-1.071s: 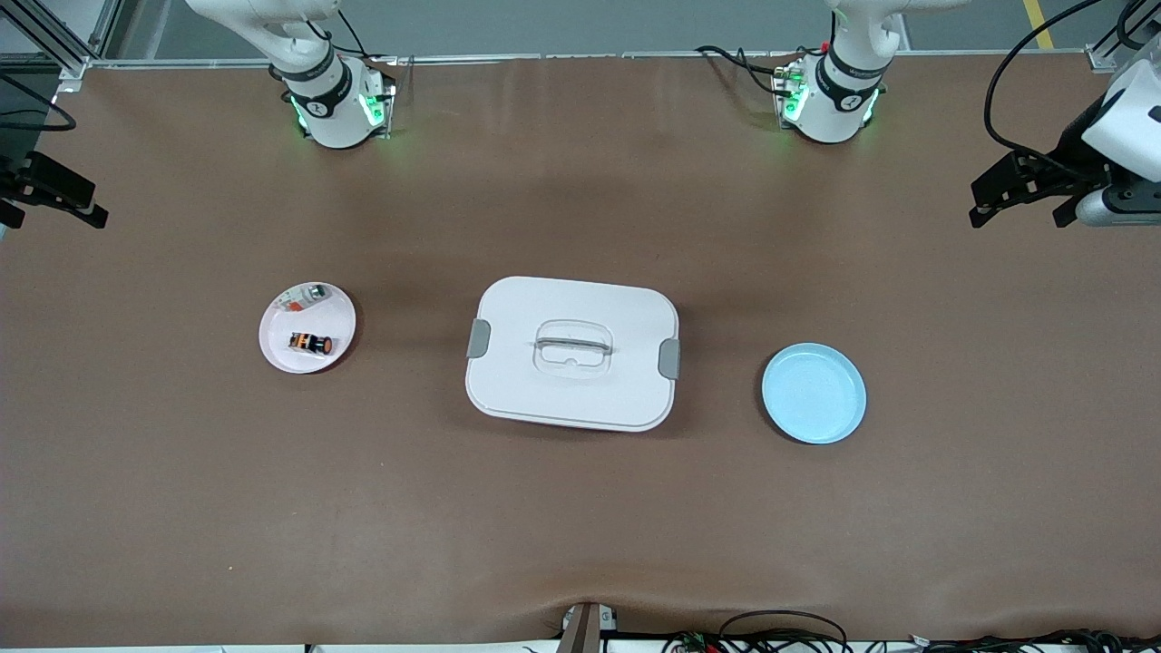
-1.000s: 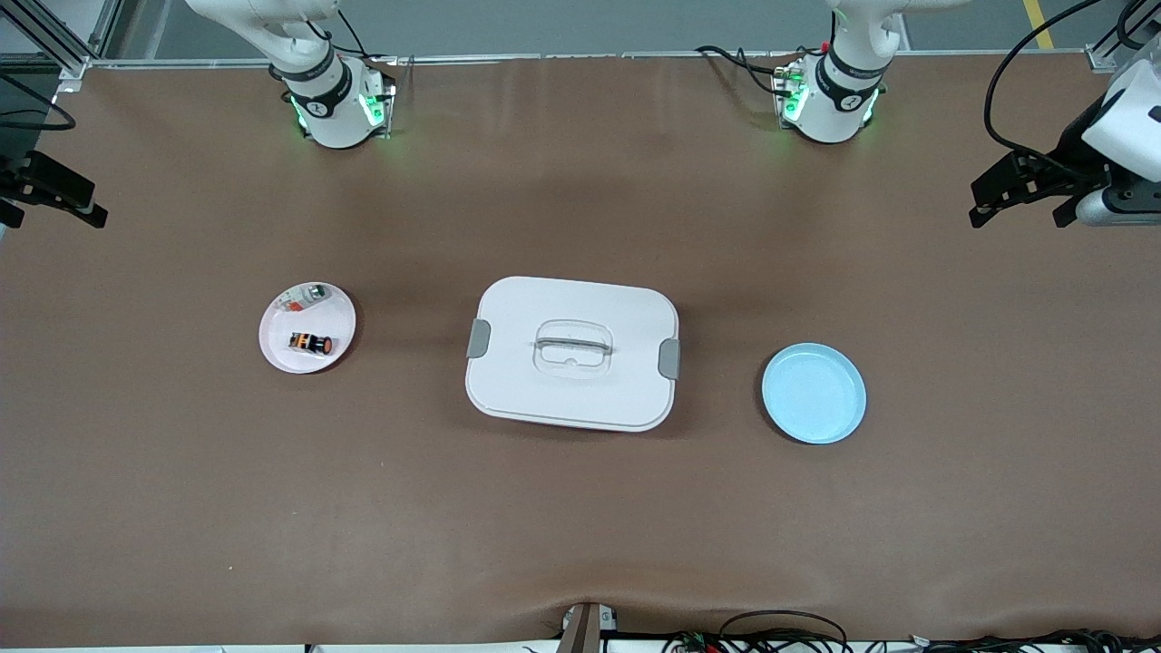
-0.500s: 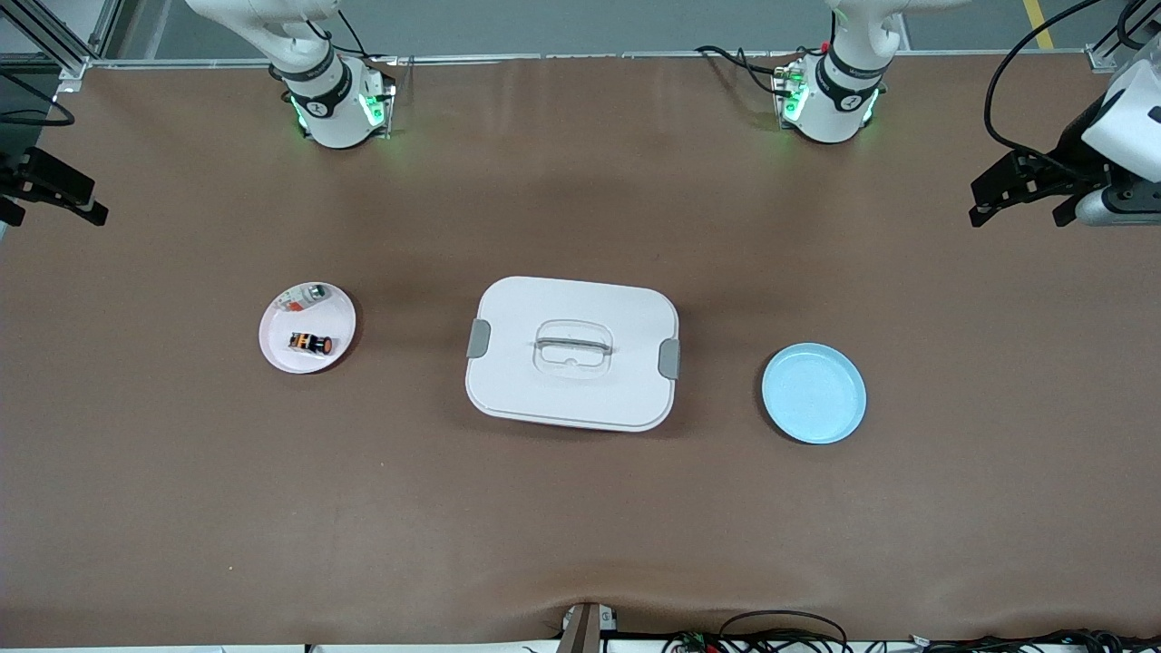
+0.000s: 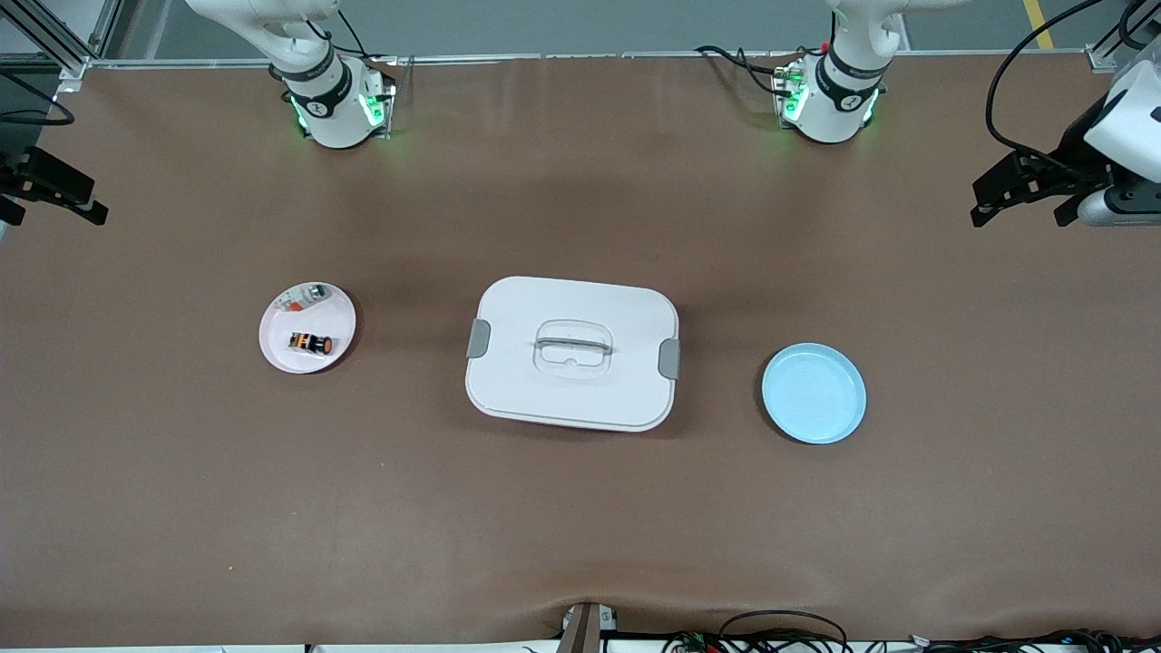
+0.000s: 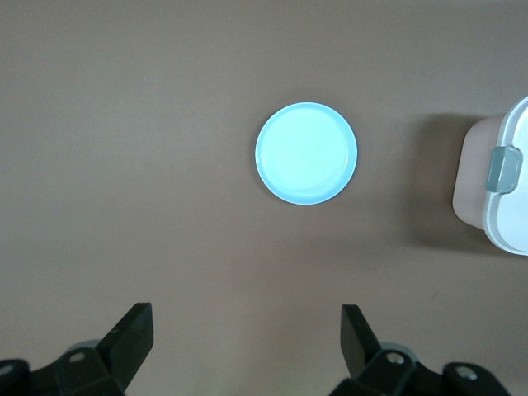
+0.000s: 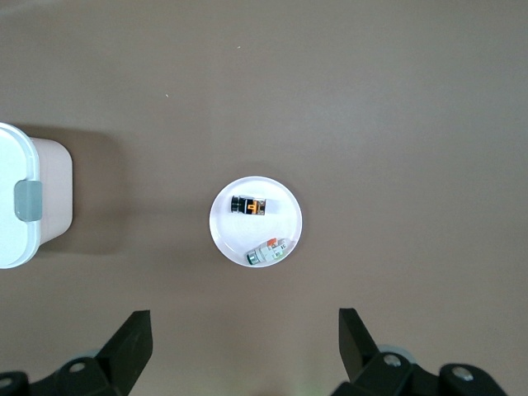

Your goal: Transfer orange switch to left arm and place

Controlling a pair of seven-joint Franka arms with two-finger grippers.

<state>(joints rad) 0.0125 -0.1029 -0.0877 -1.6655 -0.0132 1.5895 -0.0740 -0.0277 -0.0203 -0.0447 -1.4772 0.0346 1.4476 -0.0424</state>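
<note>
The orange switch (image 4: 310,344) (image 6: 249,206) lies on a small pink plate (image 4: 332,319) (image 6: 285,216) toward the right arm's end of the table. The white box (image 4: 572,353) (image 5: 505,190) (image 6: 25,198), with grey latches, stands in the middle of the table. My right gripper (image 4: 56,218) (image 6: 244,318) hangs open and empty, high over the table's edge at the right arm's end. My left gripper (image 4: 1016,221) (image 5: 247,318) hangs open and empty over the left arm's end. Both arms wait, well apart from the plates and the box.
A small white-grey part with a red-orange mark (image 4: 304,297) (image 6: 266,252) shares the pink plate, farther from the front camera than the switch. A light-blue plate (image 4: 814,393) (image 5: 306,153) sits between the box and the left arm's end. Brown table surface (image 4: 580,508) surrounds them.
</note>
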